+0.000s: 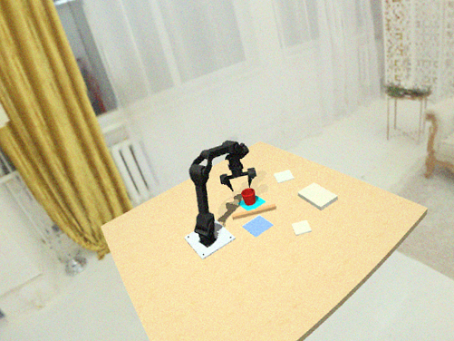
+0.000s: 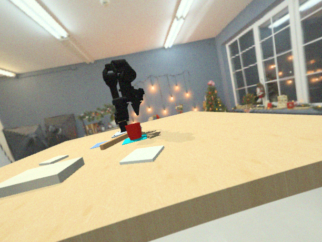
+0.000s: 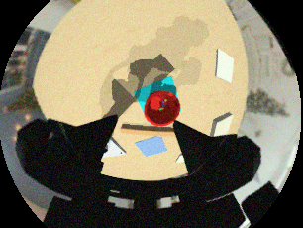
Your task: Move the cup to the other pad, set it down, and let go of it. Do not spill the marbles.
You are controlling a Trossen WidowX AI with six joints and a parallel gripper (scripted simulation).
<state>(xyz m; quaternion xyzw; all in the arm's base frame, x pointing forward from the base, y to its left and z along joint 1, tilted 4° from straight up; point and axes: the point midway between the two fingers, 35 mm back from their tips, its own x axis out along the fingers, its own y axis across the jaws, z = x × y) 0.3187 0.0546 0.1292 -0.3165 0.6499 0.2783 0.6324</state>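
Cup: the red cup (image 1: 248, 196) stood upright on the turquoise pad (image 1: 258, 202), with nothing touching it. From the wrist view I could look straight down into its mouth (image 3: 160, 108); something small glinted inside, but it was too blurred to make out as marbles.

Turquoise pad: it lay flat on the table, only partly covered by the cup, with much of it showing around the cup.

Wooden bar: a thin wooden strip (image 1: 253, 211) lay just beside the turquoise pad, between it and the blue pad.

Blue pad: the pale blue square (image 1: 257, 226) sat on the other side of the strip, closer to the arm's base, with nothing on it.

Gripper: the black gripper (image 1: 239, 180) hung above the cup, apart from it, pointing down. Its jaws were spread wide and gripped nothing; in the wrist view the two fingers stood on either side of the cup far below.

Arm: the black arm (image 1: 201, 193) rose from a white base plate (image 1: 210, 242) and bent over toward the cup.

Pale slabs: a thick white block (image 1: 317, 195) and two small flat tiles (image 1: 283, 175) (image 1: 301, 227) lay well apart from the pads, on the side away from the arm.

Table: a light wooden top (image 1: 254, 304) carried all of it.
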